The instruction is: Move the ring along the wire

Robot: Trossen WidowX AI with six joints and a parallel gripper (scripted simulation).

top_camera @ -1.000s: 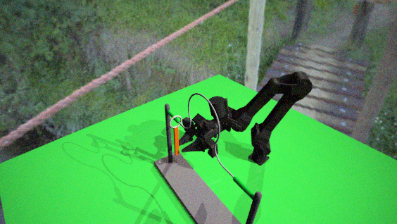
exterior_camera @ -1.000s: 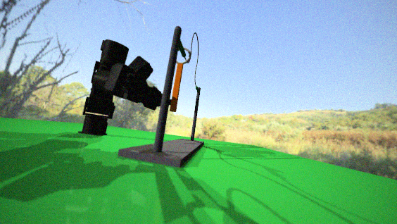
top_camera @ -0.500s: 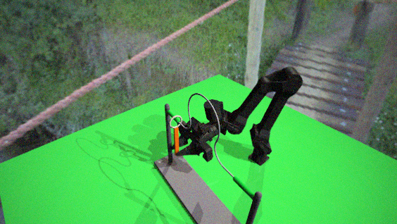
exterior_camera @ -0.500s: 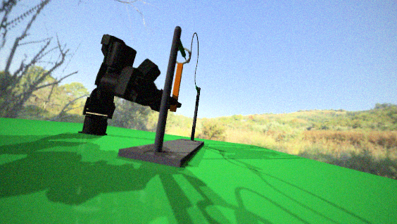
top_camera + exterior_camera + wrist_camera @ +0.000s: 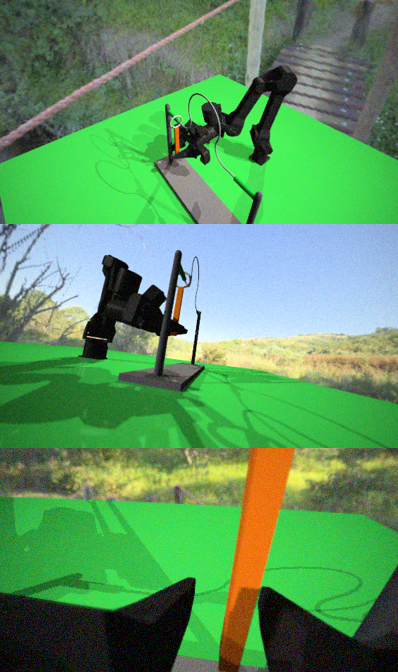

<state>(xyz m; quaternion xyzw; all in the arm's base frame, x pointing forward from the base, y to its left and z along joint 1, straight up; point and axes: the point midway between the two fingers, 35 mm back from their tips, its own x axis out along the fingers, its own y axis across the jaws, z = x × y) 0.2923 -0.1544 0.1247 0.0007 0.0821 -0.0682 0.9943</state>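
The ring (image 5: 171, 122) (image 5: 190, 280) hangs around the wire at the green part (image 5: 173, 115) (image 5: 182, 272) next to one post (image 5: 169, 134) (image 5: 169, 315). Its orange handle (image 5: 177, 138) (image 5: 178, 303) (image 5: 260, 523) points down. My gripper (image 5: 176, 151) (image 5: 178, 328) (image 5: 226, 590) is open around the lower handle, one finger on each side. In the wrist view the handle stands nearer the right finger, with a visible gap to the left one. The ring is out of the wrist view. The other green part (image 5: 244, 187) meets the other post (image 5: 255, 208) (image 5: 196, 340).
The thin grey wire (image 5: 219, 130) (image 5: 198, 277) arches up and curves between the green parts, passing in front of my arm in the top view. Both posts rise from a grey-brown board (image 5: 197, 187) (image 5: 180, 379). A post (image 5: 382, 613) shows beside the right finger.
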